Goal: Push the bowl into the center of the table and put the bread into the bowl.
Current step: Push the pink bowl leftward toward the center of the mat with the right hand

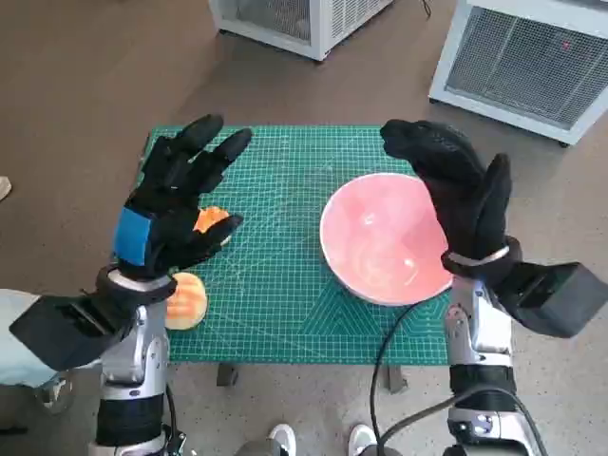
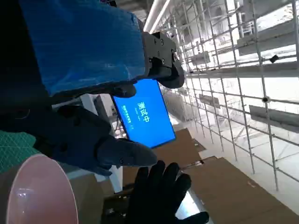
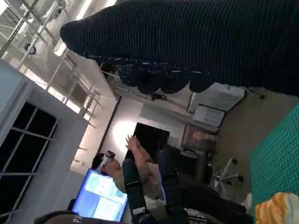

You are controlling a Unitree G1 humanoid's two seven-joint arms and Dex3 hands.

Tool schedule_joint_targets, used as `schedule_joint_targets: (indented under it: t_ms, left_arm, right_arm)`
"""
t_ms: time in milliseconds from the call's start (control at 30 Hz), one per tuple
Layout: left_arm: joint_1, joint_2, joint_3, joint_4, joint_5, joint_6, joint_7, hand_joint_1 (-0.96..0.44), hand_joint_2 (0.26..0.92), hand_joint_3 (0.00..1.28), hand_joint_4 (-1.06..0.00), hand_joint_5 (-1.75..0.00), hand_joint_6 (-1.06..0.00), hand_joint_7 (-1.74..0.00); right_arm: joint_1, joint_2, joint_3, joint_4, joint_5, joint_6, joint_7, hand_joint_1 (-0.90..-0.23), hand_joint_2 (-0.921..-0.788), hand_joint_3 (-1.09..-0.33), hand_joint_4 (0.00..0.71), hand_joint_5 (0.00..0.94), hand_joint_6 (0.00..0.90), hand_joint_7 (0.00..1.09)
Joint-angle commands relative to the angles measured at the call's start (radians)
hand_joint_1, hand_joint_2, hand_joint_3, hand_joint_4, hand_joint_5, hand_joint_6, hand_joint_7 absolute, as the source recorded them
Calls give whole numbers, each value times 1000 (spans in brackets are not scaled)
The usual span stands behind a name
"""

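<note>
The pink bowl (image 1: pixel 385 237) stands on the right half of the green mat (image 1: pixel 275 275); it also shows as the bowl (image 2: pixel 39 193) in the left wrist view. My right hand (image 1: pixel 456 195) is raised along the bowl's far right rim, fingers spread, holding nothing. It does not touch the rim. My left hand (image 1: pixel 176 204) hovers over the mat's left side with fingers apart and empty. It partly covers an orange bread piece (image 1: pixel 211 220). A second, paler bread piece (image 1: pixel 186 300) lies near the front left edge. One bread piece (image 3: pixel 275 207) shows in the right wrist view.
White mesh-fronted cabinets (image 1: pixel 294 19) (image 1: pixel 522 57) stand on the floor beyond the table. A black cable (image 1: pixel 385 361) loops from my right arm past the front edge, and shoes (image 1: pixel 285 439) show below it. A person (image 3: pixel 135 168) sits by a blue screen (image 2: pixel 142 116).
</note>
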Motion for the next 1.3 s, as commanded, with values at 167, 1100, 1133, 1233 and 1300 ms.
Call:
schedule_joint_targets:
  t_ms: [167, 1100, 1133, 1233, 1300]
  left_arm:
    - [-7, 2, 2, 6, 8, -15, 2, -328, 921, 243, -413, -137, -208, -491]
    - [2, 6, 5, -4, 2, -8, 3, -340, 921, 224, -421, -126, -207, -492]
    - [2, 6, 5, -5, 1, -7, 3, -341, 921, 222, -421, -125, -207, -492]
    - [3, 6, 5, -9, 1, -4, 5, -342, 921, 219, -421, -123, -206, -493]
    - [4, 5, 4, -12, 1, -3, 6, -342, 921, 218, -421, -122, -205, -493]
  right_arm:
    - [15, -1, -1, 18, -6, -7, 3, -716, -921, -711, 168, 2, -1, 612]
    - [18, -12, -13, 37, -14, -33, -6, -708, -921, -708, 165, 0, -1, 609]
    - [18, -14, -16, 40, -13, -35, -5, -708, -921, -708, 164, 0, -1, 607]
    - [13, -23, -30, 60, -8, -49, -3, -709, -921, -702, 164, 1, -1, 604]
    - [10, -29, -41, 78, -4, -62, -3, -710, -921, -699, 164, 1, -1, 603]
